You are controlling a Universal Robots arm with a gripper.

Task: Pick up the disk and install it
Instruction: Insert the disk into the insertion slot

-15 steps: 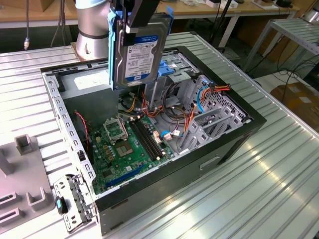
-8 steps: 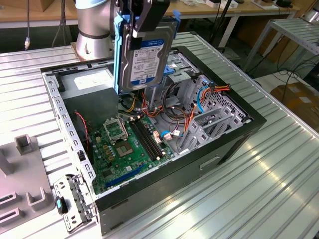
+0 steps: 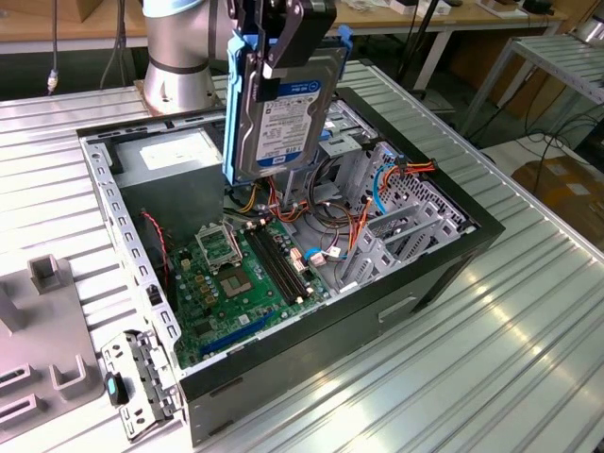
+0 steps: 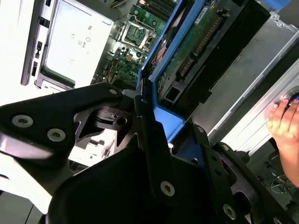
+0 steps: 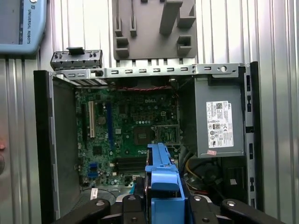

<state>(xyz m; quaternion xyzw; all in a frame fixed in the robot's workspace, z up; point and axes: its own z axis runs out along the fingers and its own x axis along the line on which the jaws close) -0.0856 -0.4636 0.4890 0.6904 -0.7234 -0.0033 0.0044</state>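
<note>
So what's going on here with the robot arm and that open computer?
The arm's gripper is clamped on the disk and holds it upright, on edge, in the air above the open computer case. The disk is not seated in the case. It hangs over the end of the motherboard, where the cables bunch up. A person's hand shows in the second wrist view, apart from the disk.

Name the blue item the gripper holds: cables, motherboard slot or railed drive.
The disk with blue rails, clamped upright in the gripper above the case; blue cables and slot lie inside.
</note>
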